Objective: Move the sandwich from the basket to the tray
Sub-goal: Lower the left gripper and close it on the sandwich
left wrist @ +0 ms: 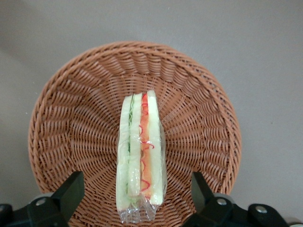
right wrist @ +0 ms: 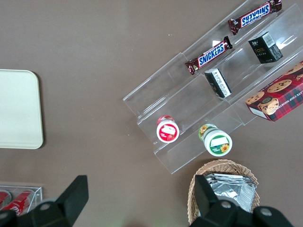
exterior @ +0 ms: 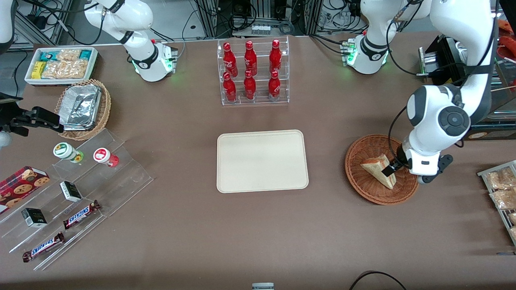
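The sandwich [left wrist: 141, 151] is a plastic-wrapped wedge standing on edge in the middle of the reddish-brown wicker basket [left wrist: 71, 109], its green and red filling layers facing up. My left gripper [left wrist: 136, 189] is open, with one black finger on each side of the sandwich and a gap between each finger and the wrap. In the front view the gripper [exterior: 390, 169] is above the basket [exterior: 356, 161], over the sandwich [exterior: 375, 167]. The cream tray [exterior: 262, 161] lies flat at the table's middle, with nothing on it, toward the parked arm from the basket.
A clear rack of red bottles [exterior: 253, 72] stands farther from the front camera than the tray. A wire rack of snack packets [exterior: 502, 189] sits at the working arm's table edge. An acrylic shelf of snacks [exterior: 76, 189] and a foil-tray basket [exterior: 82, 108] lie toward the parked arm's end.
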You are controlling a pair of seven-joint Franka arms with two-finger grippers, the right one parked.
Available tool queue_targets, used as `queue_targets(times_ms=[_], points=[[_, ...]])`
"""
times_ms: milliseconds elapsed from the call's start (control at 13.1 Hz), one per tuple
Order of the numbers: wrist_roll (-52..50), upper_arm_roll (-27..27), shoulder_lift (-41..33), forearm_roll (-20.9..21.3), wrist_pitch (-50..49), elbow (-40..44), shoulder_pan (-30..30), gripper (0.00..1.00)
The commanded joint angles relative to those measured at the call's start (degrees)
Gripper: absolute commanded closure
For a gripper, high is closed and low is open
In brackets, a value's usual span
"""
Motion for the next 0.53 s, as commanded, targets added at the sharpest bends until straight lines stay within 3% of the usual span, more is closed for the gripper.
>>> queue_targets(times_ms=[0, 457], points=[[-2.3, 0.3, -1.5, 1.1, 4.0, -4.8, -1.2, 0.00], [-3.2, 0.2, 1.4, 1.1, 9.0, -5.8, -1.2, 0.00]])
